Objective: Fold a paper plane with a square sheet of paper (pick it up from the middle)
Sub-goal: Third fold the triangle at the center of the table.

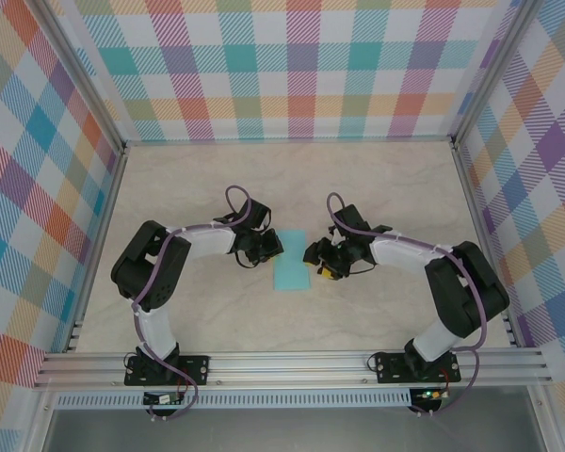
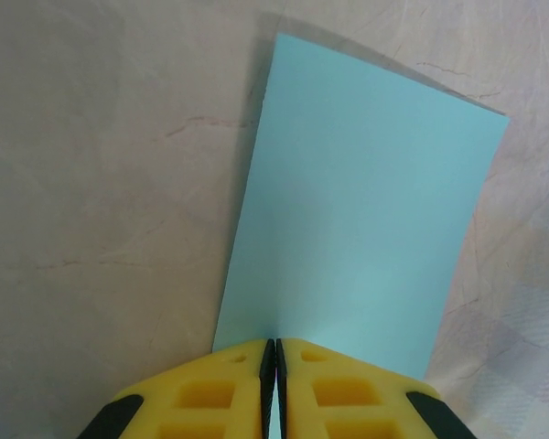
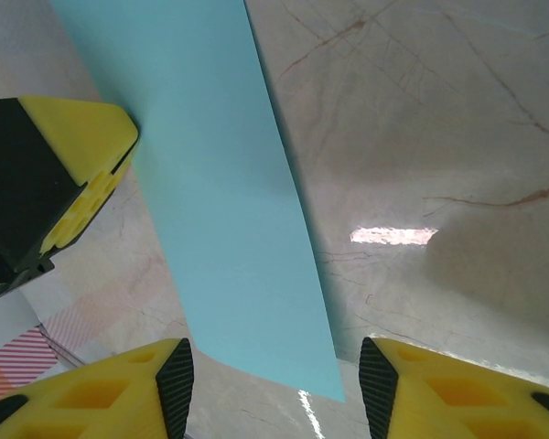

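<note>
Tabletop (image 1: 377,188) spreads open around the sheet of paper (image 1: 290,261), a narrow rectangle between my left gripper (image 1: 264,249) and right gripper (image 1: 317,259). From the left wrist, my jaws are nearly closed over it, the far corners free. From the right wrist, my jaws stand wide, its near corner between them.

You face robotics lab test cell: aluminium frame (image 1: 94,94) around marble-look tabletop (image 1: 292,184), pastel plaid wall panels (image 1: 292,66), left arm (image 1: 160,273) and right arm (image 1: 461,287) bolted to front rail (image 1: 292,363).
</note>
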